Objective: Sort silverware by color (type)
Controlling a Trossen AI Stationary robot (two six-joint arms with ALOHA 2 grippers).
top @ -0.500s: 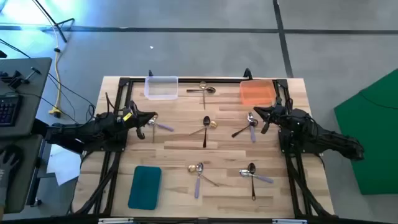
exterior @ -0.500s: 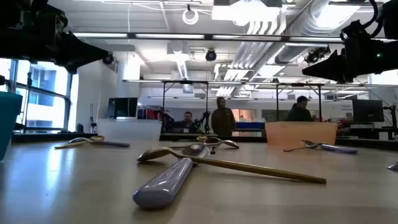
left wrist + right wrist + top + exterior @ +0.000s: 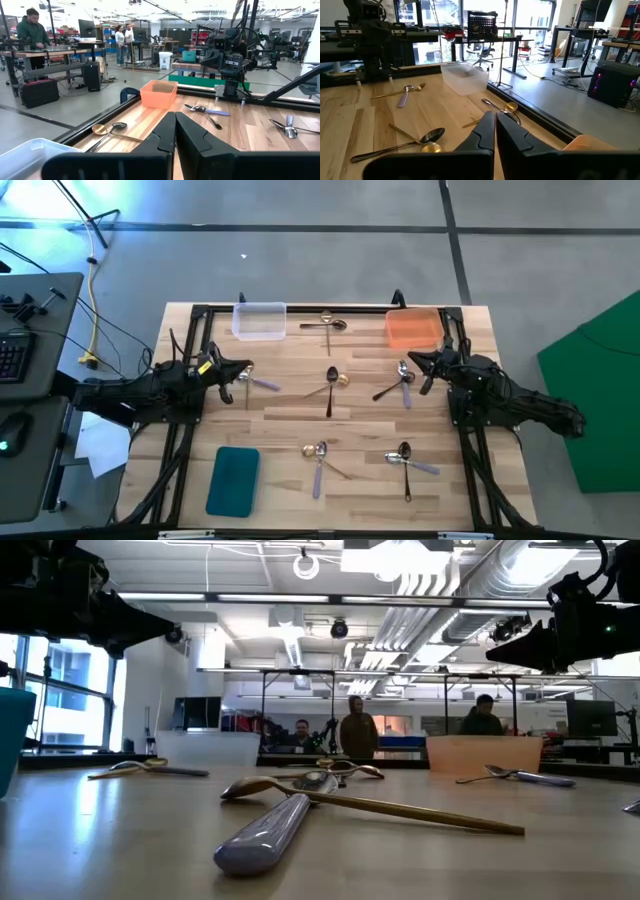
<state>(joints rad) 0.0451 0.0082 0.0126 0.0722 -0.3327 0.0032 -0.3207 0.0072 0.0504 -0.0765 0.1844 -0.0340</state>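
Note:
Spoons lie in crossed pairs on the wooden table: gold and black near the far edge (image 3: 328, 324), black and gold in the middle (image 3: 332, 383), silver with lilac handle (image 3: 255, 381) by my left gripper, another pair by my right gripper (image 3: 398, 383), and two pairs near the front (image 3: 320, 457) (image 3: 408, 462). My left gripper (image 3: 246, 369) hovers shut at the table's left side (image 3: 175, 131). My right gripper (image 3: 411, 360) hovers shut at the right side (image 3: 495, 131). Neither touches a spoon.
A clear tray (image 3: 259, 320) sits at the far left, an orange tray (image 3: 413, 328) at the far right, and a teal tray (image 3: 233, 480) at the near left. A black frame (image 3: 300, 310) edges the table. People stand in the room beyond.

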